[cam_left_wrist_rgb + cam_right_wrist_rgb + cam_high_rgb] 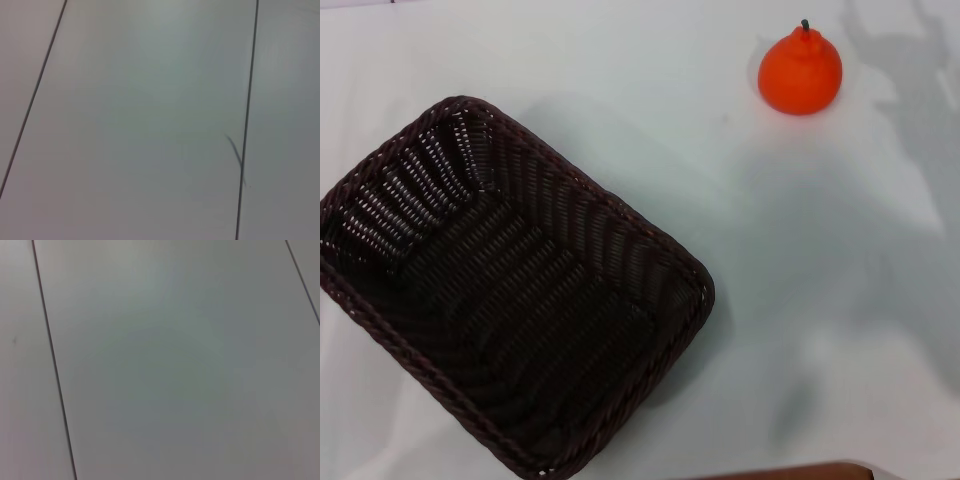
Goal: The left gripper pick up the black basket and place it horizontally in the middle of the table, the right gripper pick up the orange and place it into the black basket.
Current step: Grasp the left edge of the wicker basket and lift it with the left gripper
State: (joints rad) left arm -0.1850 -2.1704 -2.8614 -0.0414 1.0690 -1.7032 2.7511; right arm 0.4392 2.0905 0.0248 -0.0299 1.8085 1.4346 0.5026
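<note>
Sitting askew on the table (620, 120), the black basket (510, 290) is running off the edge; neither gripper is showing.

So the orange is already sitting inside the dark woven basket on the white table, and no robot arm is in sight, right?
Not quite. The head view shows the orange resting on the bare white table, well apart from the black basket, which holds nothing. The rest is right: the basket is dark and woven, and no arm shows in any view.
</note>
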